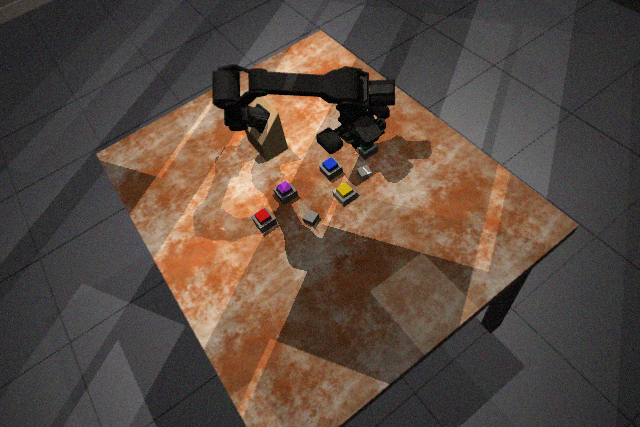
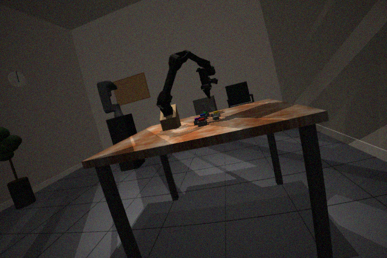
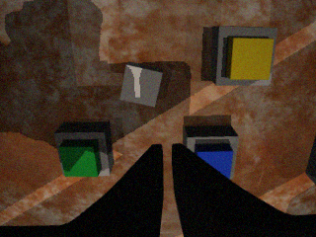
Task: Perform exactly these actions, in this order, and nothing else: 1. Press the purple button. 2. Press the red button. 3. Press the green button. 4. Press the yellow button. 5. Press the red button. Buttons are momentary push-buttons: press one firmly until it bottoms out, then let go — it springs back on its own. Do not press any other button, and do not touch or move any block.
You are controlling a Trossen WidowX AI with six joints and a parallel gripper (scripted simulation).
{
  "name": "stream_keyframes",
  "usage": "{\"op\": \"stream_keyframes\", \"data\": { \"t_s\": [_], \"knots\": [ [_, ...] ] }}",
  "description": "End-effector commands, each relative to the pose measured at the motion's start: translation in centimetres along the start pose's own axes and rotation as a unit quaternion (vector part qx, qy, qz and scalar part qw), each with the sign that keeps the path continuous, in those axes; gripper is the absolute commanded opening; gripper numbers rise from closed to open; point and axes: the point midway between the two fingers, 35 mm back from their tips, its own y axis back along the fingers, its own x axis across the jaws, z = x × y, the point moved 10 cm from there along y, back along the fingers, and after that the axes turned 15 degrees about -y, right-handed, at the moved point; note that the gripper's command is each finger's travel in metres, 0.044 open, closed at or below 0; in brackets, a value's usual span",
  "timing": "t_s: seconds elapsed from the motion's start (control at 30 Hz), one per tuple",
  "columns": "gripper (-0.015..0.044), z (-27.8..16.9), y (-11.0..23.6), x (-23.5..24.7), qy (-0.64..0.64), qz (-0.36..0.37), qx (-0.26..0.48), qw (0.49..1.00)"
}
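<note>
My gripper (image 3: pixel 166 153) (image 1: pixel 363 137) (image 2: pixel 208 95) is shut and empty, and hangs above the table (image 1: pixel 413 236). In the wrist view its tips point between the green button (image 3: pixel 82 160) on the left and the blue button (image 3: pixel 215 157) on the right. The yellow button (image 3: pixel 249 58) (image 1: pixel 344 189) lies further ahead on the right. In the top view the green button (image 1: pixel 366 148) is mostly hidden under the gripper. The purple button (image 1: pixel 283 187) and the red button (image 1: pixel 262 215) sit closer to the front left. The blue button also shows in the top view (image 1: pixel 329 164).
A grey block (image 3: pixel 141 85) (image 1: pixel 364 171) lies between the green and yellow buttons. A second grey block (image 1: pixel 310 216) lies right of the red button. The arm's tan base block (image 1: pixel 268 133) stands behind the purple button.
</note>
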Motion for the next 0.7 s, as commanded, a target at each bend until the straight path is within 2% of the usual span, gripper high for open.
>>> {"op": "stream_keyframes", "data": {
  "t_s": [0.0,0.3,0.47,0.67],
  "knots": [
    [0.002,4.0,-0.6,-5.1,0.001,-0.014,0.001,1.0],
    [0.002,4.4,-0.9,-5.6,0.0,-0.015,0.001,1.0],
    [0.002,4.4,-6.6,-5.8,0.0,-0.016,0.0,1.0],
    [0.002,4.4,-6.9,-5.8,0.0,-0.016,0.0,1.0]
  ]
}}
